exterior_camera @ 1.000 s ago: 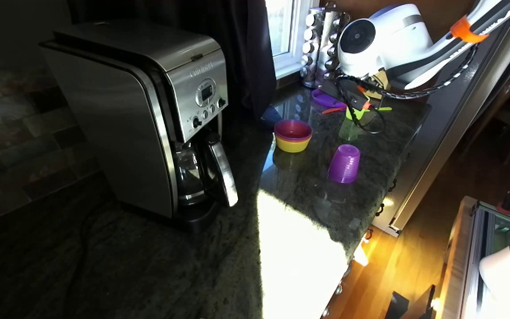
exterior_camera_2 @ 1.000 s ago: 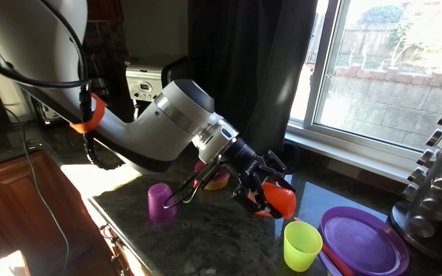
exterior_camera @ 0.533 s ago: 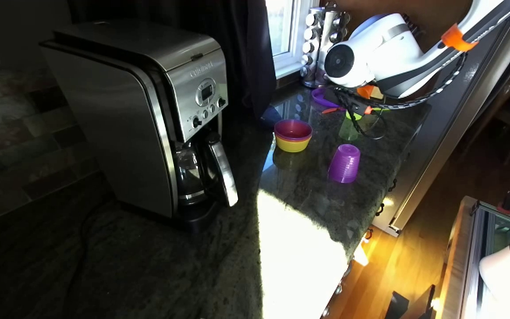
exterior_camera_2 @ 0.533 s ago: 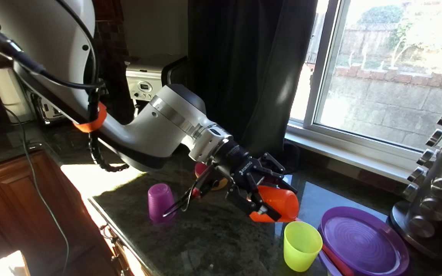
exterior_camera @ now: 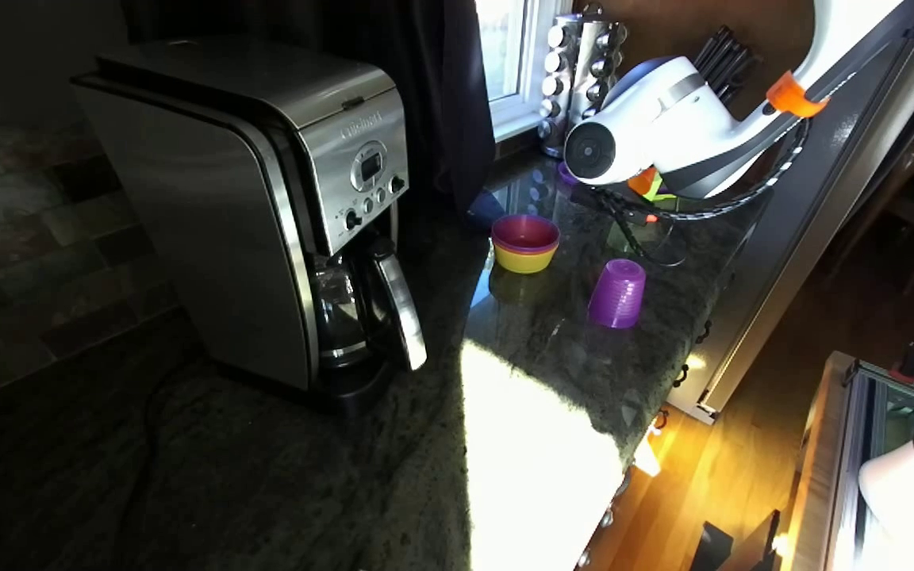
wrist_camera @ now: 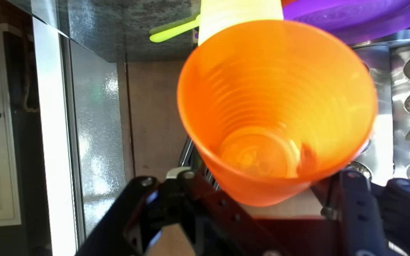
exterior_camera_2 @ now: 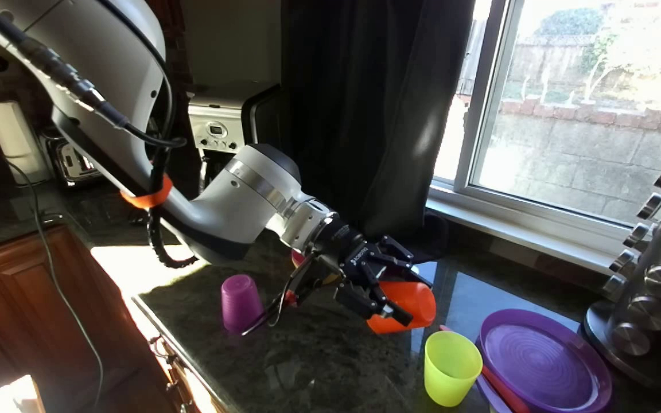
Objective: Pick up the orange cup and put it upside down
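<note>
Claw (exterior_camera_2: 418, 300) with the tilted orange cup (wrist_camera: 276, 89) between its jaws.

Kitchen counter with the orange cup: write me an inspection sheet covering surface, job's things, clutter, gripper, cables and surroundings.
Surface: dark, glossy counter with a bright patch of sunlight.
Job's things: orange cup, tilted and held off the counter, open end facing the wrist view; not yet upside down.
Clutter: purple cup upside down, yellow-green cup upright, stacked bowls, purple plate, yellow-green utensil.
Gripper: slants downward, looks shut on the orange cup.
Cables: black cable looping down beside the arm.
Surroundings: window, dark curtain, coffee maker, spice rack.
</note>
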### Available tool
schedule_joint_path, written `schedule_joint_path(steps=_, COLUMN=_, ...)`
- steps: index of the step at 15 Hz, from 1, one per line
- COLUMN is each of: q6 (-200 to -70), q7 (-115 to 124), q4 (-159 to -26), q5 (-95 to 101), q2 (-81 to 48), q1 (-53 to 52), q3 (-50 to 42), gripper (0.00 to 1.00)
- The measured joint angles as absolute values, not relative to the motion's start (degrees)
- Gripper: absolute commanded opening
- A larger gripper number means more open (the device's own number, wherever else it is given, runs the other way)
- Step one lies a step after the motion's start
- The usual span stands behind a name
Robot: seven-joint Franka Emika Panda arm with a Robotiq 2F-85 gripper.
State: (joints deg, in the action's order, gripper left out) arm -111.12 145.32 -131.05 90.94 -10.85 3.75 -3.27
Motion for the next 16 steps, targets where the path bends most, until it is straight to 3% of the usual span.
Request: schedule_joint_path(steps=16, q6=-115.9, q7=143.5, q4=-127.2, q5=94.2, q2=-15.6, q1=6.2, q3=-3.4, gripper=0.43)
